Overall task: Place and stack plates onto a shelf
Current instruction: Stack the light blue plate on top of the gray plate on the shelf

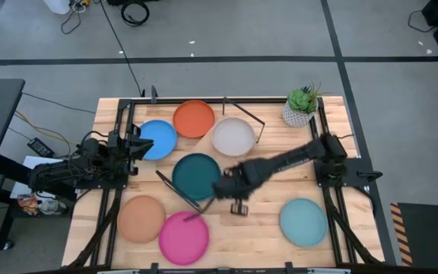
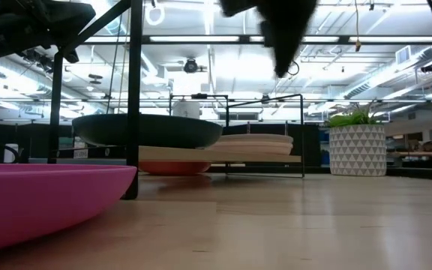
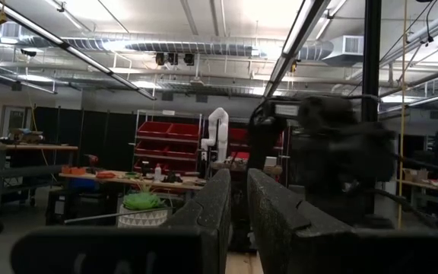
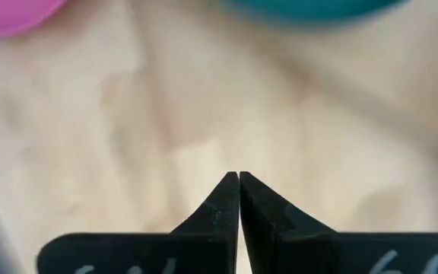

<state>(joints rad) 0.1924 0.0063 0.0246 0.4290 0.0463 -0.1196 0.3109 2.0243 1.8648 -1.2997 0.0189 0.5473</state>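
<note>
Dark teal plate (image 1: 195,174) sat glossy mid-table, right gripper (image 1: 238,206), fingers pressed together, at its 4 o'clock, left gripper (image 1: 144,142) nearly closed, over blue plate (image 1: 158,139).

Bare tabletop (image 1: 261,224) lies open between the pink plate (image 1: 183,237) and the light teal plate (image 1: 303,221). The right gripper (image 1: 239,207) (fingers pressed together) hangs over this gap. The dark teal plate (image 1: 196,176) and the shelf's black wire frame (image 1: 177,189) crowd the middle.
</note>
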